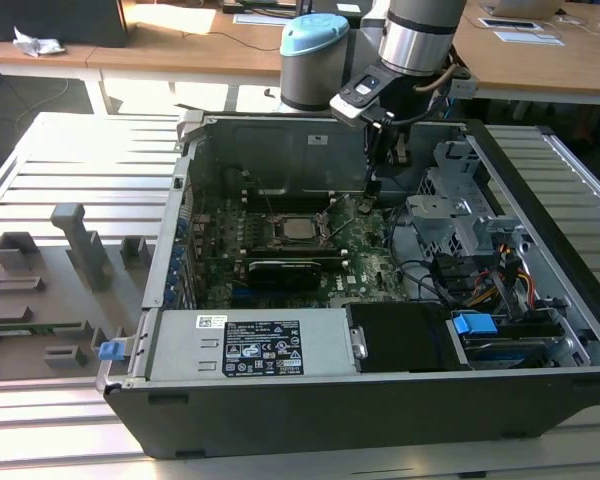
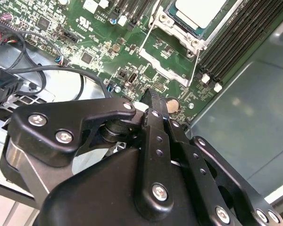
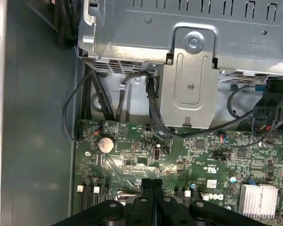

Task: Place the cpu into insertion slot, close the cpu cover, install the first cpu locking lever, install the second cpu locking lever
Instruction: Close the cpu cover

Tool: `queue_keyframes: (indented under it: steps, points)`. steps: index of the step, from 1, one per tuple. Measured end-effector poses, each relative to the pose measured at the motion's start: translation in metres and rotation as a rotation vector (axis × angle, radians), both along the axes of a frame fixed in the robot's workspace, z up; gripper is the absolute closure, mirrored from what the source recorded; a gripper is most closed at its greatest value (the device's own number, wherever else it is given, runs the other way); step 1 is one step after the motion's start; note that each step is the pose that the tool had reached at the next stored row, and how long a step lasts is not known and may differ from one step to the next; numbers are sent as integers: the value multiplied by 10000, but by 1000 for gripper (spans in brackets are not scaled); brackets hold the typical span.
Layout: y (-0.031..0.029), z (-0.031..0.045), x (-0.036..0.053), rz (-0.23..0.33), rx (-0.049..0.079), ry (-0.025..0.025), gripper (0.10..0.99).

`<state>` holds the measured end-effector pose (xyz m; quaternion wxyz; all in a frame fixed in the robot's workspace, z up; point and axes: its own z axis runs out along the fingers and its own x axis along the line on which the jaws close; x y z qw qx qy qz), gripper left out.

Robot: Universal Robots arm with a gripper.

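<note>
Hanging inside the open computer case, your gripper is over the green motherboard, to the exterior view's right of the insertion slot. In both wrist views its two black fingers are pressed together with nothing between them. In the second wrist view the tips are just beside the round coin battery; whether they touch the board cannot be told.

Your room is tight on the exterior view's right, where the grey drive cage and its black cables stand near the arm. The case's back wall rises behind the gripper. Towards the slot the board lies low and open. On the slot's back and front sides, black memory slots run along it, with the grey case wall just beyond the back ones. A long black heatsink lies near the slot's front edge.

The cpu sits flat in the insertion slot, pale metal top facing up. It is square, so it has no long axis; its sides run parallel to the slot's silver rim. Two thin wire levers stick out from that rim towards the gripper.
</note>
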<state>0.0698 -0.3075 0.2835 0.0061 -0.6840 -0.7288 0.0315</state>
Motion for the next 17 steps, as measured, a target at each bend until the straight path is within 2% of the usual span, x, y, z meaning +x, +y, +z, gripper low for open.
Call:
queue_keyframes:
  steps: [5, 17]
  points:
    - [0, -77, 0, 0, 0, 0, 980]
    - [0, -349, -15, 0, 0, 0, 980]
